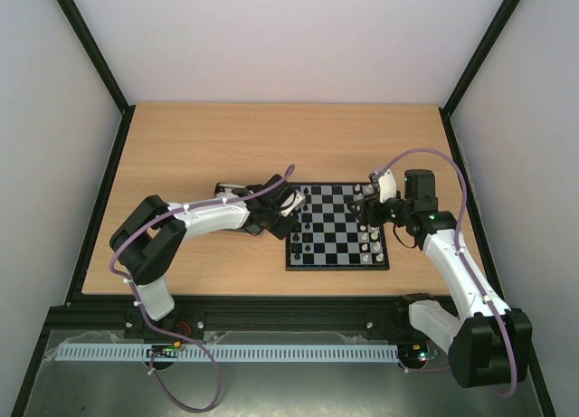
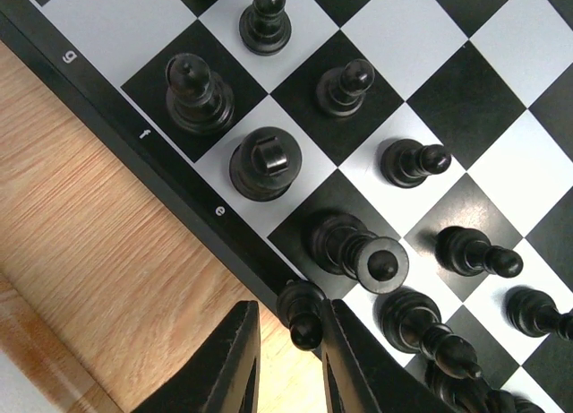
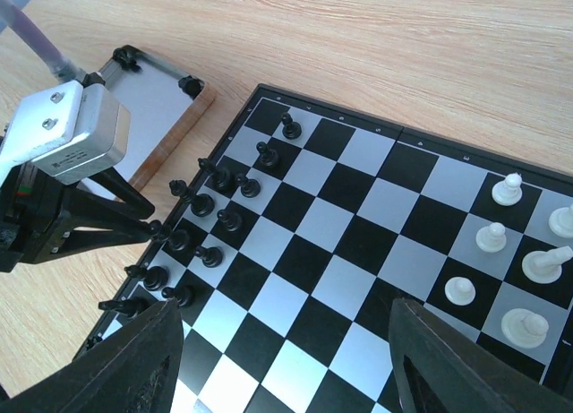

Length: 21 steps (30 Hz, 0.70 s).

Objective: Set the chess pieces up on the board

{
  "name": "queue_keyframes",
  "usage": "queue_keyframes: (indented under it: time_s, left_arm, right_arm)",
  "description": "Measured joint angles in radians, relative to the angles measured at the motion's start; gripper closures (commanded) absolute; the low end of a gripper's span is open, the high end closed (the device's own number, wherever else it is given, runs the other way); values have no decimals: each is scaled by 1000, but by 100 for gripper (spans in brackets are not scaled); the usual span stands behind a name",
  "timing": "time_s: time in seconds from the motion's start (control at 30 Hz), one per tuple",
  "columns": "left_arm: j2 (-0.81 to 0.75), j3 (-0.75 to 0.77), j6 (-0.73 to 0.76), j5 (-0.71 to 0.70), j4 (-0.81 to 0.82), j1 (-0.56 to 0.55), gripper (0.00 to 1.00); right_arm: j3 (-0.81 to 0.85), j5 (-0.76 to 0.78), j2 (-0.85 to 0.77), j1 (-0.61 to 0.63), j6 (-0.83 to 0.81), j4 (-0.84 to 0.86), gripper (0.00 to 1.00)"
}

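The board [image 1: 336,267] lies flat mid-table, also seen as board [image 2: 107,81] and board [image 3: 358,225]. Several black chess pieces [image 2: 260,162] stand in two rows along its left side, the same black rows [image 3: 210,225]. My left gripper [image 2: 286,307] [image 1: 291,203] hovers at that edge, open around one small black piece [image 2: 304,314] over the border. The piece touches the right finger [image 2: 358,359] and stands apart from the left finger. My right gripper [image 3: 285,310] [image 1: 366,209] hangs wide open over the board's right part, holding nothing.
White pieces [image 3: 501,252] [image 1: 371,241] stand along the board's right side. A wooden-sided tray [image 3: 157,108] [image 1: 231,189] sits on the wooden table left of the board, under my left arm [image 3: 63,153]. Walls enclose the table.
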Motion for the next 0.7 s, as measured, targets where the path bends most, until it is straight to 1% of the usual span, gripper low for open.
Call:
queue_keyframes:
  time_s: [0.37,0.7]
  left_arm:
    - [0,0,0,0,20,0,82]
    - [2,0,0,5,35,0,90]
  right_arm:
    - [-3,0,0,0,0,5,36]
    - [-7,1,0,0,0,5,36]
